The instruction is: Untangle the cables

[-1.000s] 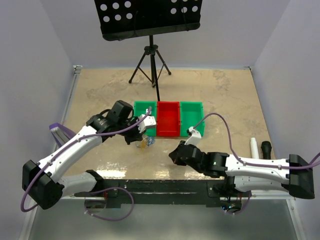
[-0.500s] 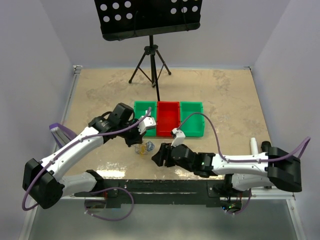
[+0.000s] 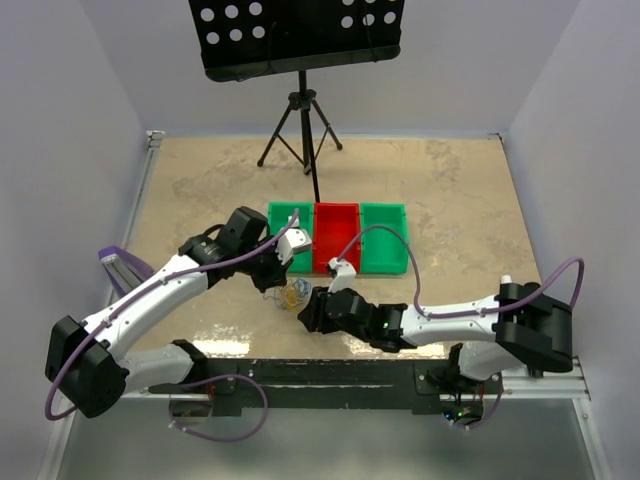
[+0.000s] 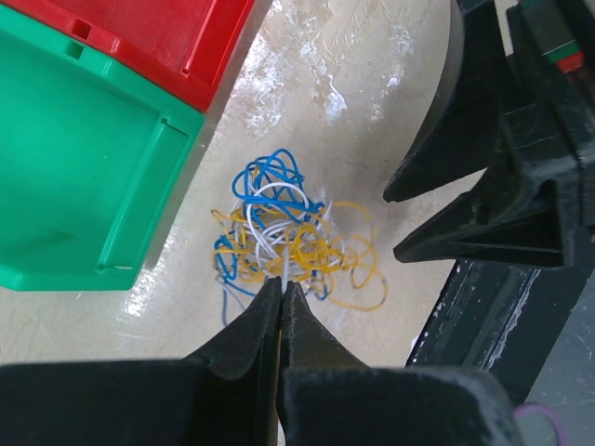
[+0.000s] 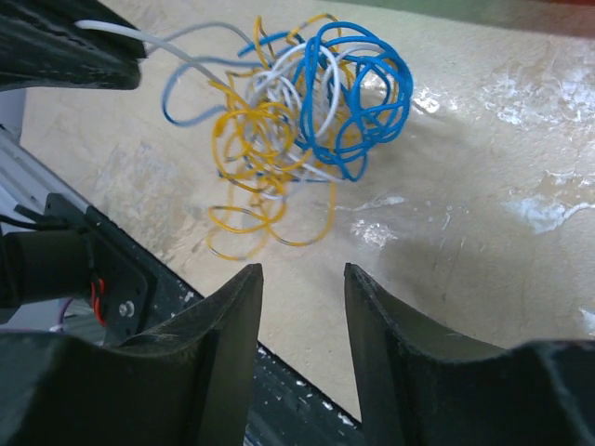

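Advanced to cables (image 5: 297,130) with right gripper (image 5: 302,271), jaws part-open, empty; white strand (image 5: 139,34) clamped in left gripper (image 4: 282,288). Ready for separating pull.

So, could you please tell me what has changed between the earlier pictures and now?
The right tool swept leftward from in front of the red bin to just short of the cables, jaws open toward them, holding nothing. The left tool stayed shut on a white strand of the clump; the bins and music stand did not move.

cables (image 3: 291,293): too small overhead | green bin (image 4: 65,139): cropped left | red bin (image 4: 167,37): cropped top
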Controlling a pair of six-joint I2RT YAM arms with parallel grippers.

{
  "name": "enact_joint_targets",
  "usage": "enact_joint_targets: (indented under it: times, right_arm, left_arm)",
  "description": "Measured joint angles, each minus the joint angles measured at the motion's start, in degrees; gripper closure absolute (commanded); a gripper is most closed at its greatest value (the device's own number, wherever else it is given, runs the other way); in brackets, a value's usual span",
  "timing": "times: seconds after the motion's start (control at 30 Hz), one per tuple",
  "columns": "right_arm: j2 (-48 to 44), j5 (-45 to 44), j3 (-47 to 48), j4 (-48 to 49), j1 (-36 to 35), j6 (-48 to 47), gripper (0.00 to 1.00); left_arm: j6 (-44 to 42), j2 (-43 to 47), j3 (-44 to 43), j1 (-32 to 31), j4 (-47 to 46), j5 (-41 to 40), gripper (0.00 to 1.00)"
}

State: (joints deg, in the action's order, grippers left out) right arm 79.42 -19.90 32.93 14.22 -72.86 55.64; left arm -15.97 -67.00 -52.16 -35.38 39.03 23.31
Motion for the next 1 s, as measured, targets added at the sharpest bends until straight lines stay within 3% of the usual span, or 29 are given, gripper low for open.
enact_joint_targets:
  times: [0.8,1.0]
  right_arm:
    - [5.0,-3.8,1.7,5.3,0.7,1.6,0.57]
    - [6.6,-4.6,1.7,6.8,1.4,2.2,0.66]
  left_arm:
    - [1.0,-0.7,0.0,0.0,-0.4,0.7,1.00]
    - [1.0,-0.9,0.0,0.0,-0.3,1.1,1.00]
